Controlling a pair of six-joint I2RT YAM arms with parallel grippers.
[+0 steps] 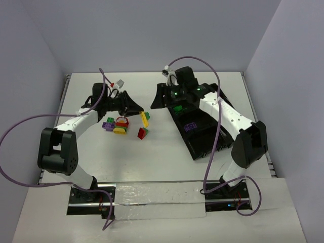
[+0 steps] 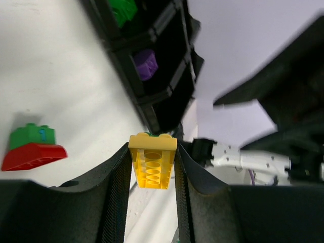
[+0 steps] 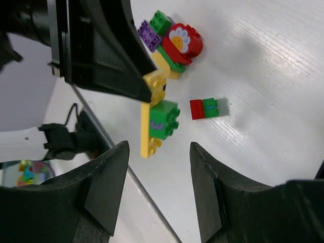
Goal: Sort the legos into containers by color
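Note:
My left gripper (image 1: pixel 135 108) (image 2: pixel 152 148) is shut on a yellow lego (image 2: pixel 152 161) (image 1: pixel 145 118), held lifted above the table. A green lego (image 3: pixel 165 119) is stuck to its side. My right gripper (image 1: pixel 159 97) (image 3: pixel 159 148) stands open with nothing between its fingers, by the far-left end of the black tray (image 1: pixel 205 144). One of the tray's containers holds a green lego (image 1: pixel 178 108) (image 2: pixel 123 9) and another a purple one (image 1: pixel 191 126) (image 2: pixel 146 64). A red-and-green lego (image 1: pixel 143 133) (image 2: pixel 32 149) (image 3: pixel 204 108) lies alone on the table. Several more legos (image 1: pixel 116 124) (image 3: pixel 174 39) lie in a pile under the left arm.
The left arm's purple cable (image 1: pixel 30 124) loops out over the table's left side. The right arm's cable (image 1: pixel 215 142) hangs across the tray. Walls close in the table at the back and on both sides.

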